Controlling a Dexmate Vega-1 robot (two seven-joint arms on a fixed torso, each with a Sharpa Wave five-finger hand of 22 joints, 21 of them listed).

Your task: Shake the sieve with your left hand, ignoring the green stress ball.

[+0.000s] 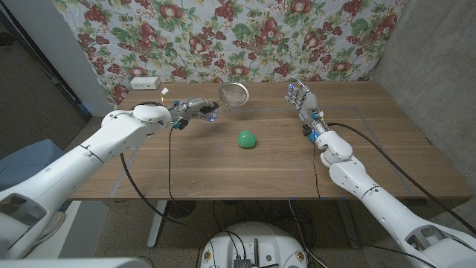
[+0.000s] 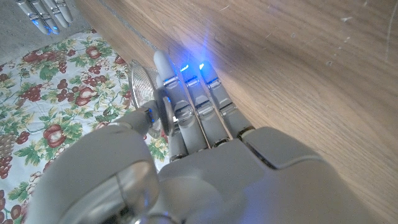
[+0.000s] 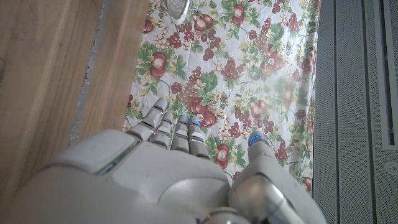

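My left hand (image 1: 195,110) grips the handle of a round metal sieve (image 1: 233,94), which is held above the far middle of the table. In the left wrist view the fingers (image 2: 199,106) wrap the handle, with the mesh bowl (image 2: 142,87) beyond them. The green stress ball (image 1: 247,139) lies on the wood, nearer than the sieve and apart from both hands. My right hand (image 1: 302,98) is raised at the far right with its fingers spread and nothing in it; the right wrist view shows this hand (image 3: 180,162) before the floral cloth and the sieve (image 3: 178,9) far off.
A small white box (image 1: 145,83) sits at the table's far left corner. The wooden table (image 1: 223,171) has a floral cloth (image 1: 260,37) hanging behind it. Cables run from both arms over the near edge.
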